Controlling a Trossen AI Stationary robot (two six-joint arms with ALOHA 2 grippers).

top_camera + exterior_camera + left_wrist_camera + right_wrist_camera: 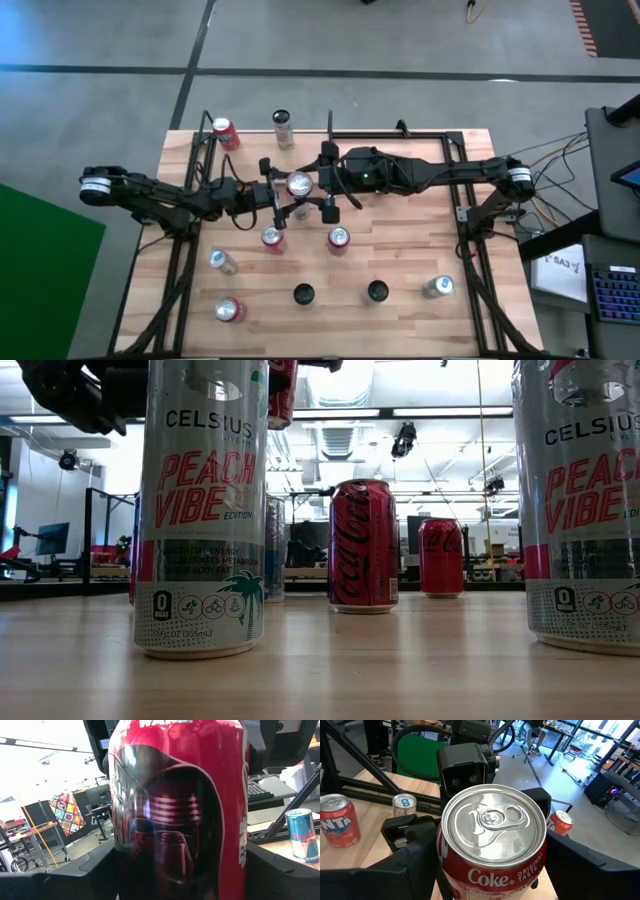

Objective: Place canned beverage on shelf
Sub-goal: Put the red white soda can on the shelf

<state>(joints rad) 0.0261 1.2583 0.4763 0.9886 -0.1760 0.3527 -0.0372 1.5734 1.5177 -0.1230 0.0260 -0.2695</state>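
A red Coke can (298, 184) with a dark masked figure printed on it stands upright in the air over the middle of the shelf, a light wood board (400, 260) edged by black rods. My left gripper (284, 194) reaches in from the left and is shut on the can. From the right, my right gripper (312, 190) has a finger against each side of the can. The low view shows only the can's bottom part (282, 390), high above the board. My left gripper pinches the can's side wall (125, 870) between its two fingers (70, 880). It reaches in about level from the table's left. The can stands upright, lifted clear of the board. My right gripper has its two fingers (412, 865) against opposite sides of the can's upper wall (451, 870), just below the top rim. It comes about level from the table's right, higher on the can than the left fingers. The can's top faces up.
Several other cans stand on the board: a red one (225, 133) and a slim one (283, 128) at the far edge, two (272, 239) (338, 239) just nearer than the grippers, more along the near edge (376, 291). Tall Celsius cans (200, 510) fill the low view.
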